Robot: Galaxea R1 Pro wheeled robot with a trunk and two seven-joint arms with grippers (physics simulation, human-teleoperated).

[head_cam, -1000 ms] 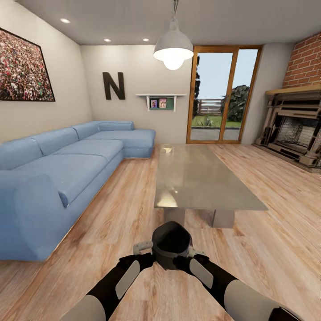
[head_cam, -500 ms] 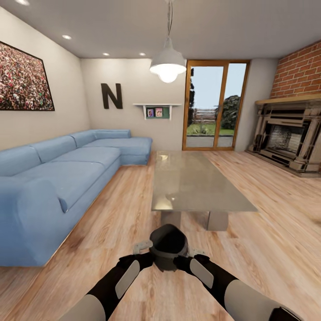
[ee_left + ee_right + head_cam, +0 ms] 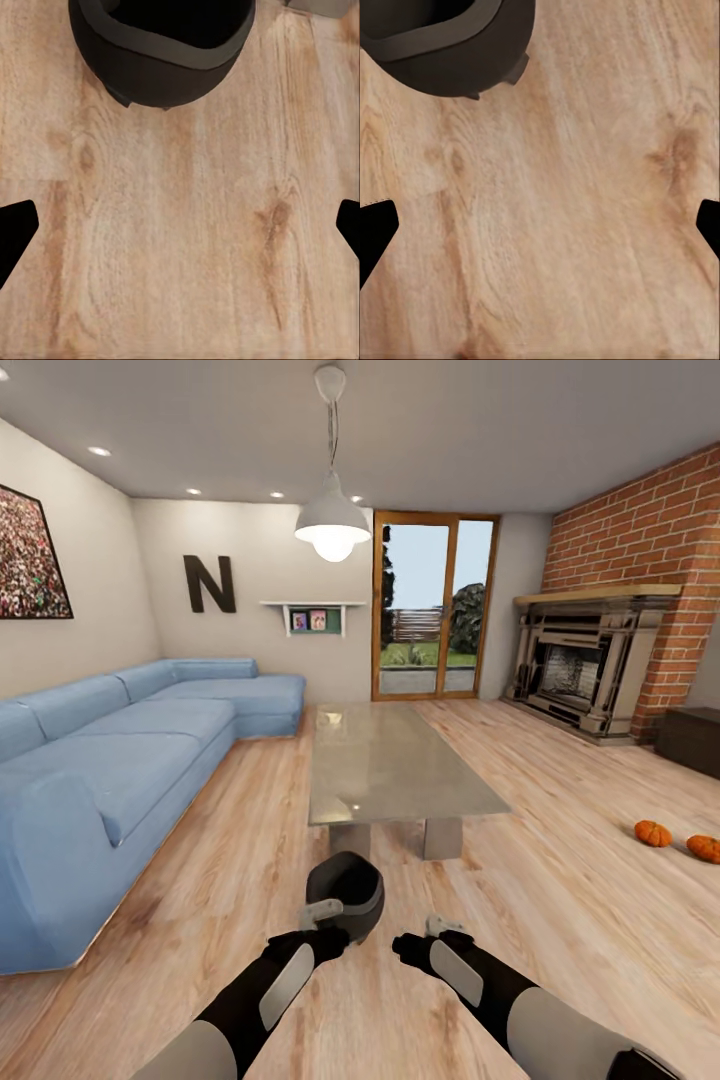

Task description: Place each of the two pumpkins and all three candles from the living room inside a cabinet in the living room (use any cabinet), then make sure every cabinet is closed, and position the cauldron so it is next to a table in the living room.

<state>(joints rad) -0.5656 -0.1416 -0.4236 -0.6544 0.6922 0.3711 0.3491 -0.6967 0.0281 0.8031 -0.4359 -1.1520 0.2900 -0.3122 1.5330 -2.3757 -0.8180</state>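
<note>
- The left hand [image 3: 322, 912] is hanging low over the floor with its fingers spread wide, gripping nothing; in the left wrist view the two dark fingertips [image 3: 15, 232] are sitting at opposite edges with bare planks between them.
- The right hand [image 3: 437, 930] is hovering level with it, likewise spread apart and empty, with only wood grain showing between its fingertips [image 3: 373, 232].
- The cauldron [image 3: 345, 893] is standing on the floor just ahead of the left hand, apart from the right one. It is leaning, its dark mouth facing up and toward the robot, and small feet are showing under its round body in the right wrist view [image 3: 450, 45].
- It is sitting just beside the near end of the low worktop [image 3: 390, 760], whose long axis is running away from the robot toward the glass door [image 3: 430, 615].
- The two pumpkins [image 3: 652, 833] [image 3: 704, 848] are lying on the floor well off to the right, near each other; their stems are too small to read.
- A dark brown cabinet [image 3: 690, 740] is peeking in at the right edge, beyond them.
- The floor [image 3: 560, 900] is showing pale wooden planks.
- A blue corner sofa [image 3: 120, 760] is lining the left wall; a brick fireplace [image 3: 580, 670] is filling the far right corner, and a white pendant lamp [image 3: 332, 525] is hanging above the worktop.
</note>
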